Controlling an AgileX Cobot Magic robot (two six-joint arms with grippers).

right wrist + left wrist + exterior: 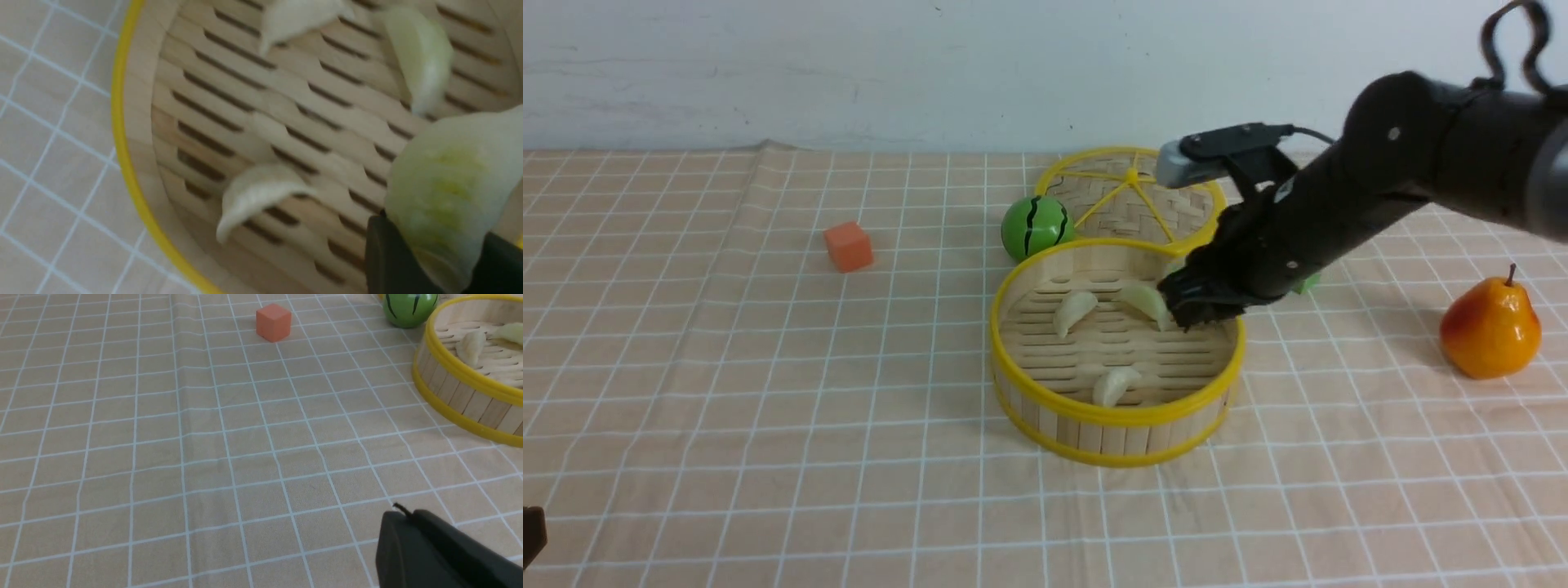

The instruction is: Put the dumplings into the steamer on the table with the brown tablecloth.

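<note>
- Four dumplings (1116, 385) sit within the ring of the steamer (1094, 429), which stands at the centre of the bench on the brown tablecloth (727, 367).
- The right gripper (1186, 314) reaches in over the steamer's far right rim, its tip low over the slatted floor. Its jaws are closed on a pale yellow-green dumpling (445, 183), seen pinched between them in the right wrist view.
- A second yellow-green dumpling (421, 57) lies on the slats, apart from the held one.
- The two cream dumplings rest on the floor, one toward the far left (1075, 310) and one against the near wall (1116, 385), apart from each other.
- The left gripper (412, 543) is high over bare cloth at the near left, well apart from the steamer. Only one dark part of it shows, and its jaws are shut.
- The lid (1131, 200) lies flat just beyond the steamer, its right edge hidden by the right arm.
- A green striped ball (1035, 227) sits at the lid's left edge, just beyond the steamer's far left rim.
- An orange cube (848, 246) stands to the left, well apart from the steamer.
- A pear (1490, 327) stands upright at the right, well apart from the steamer.
</note>
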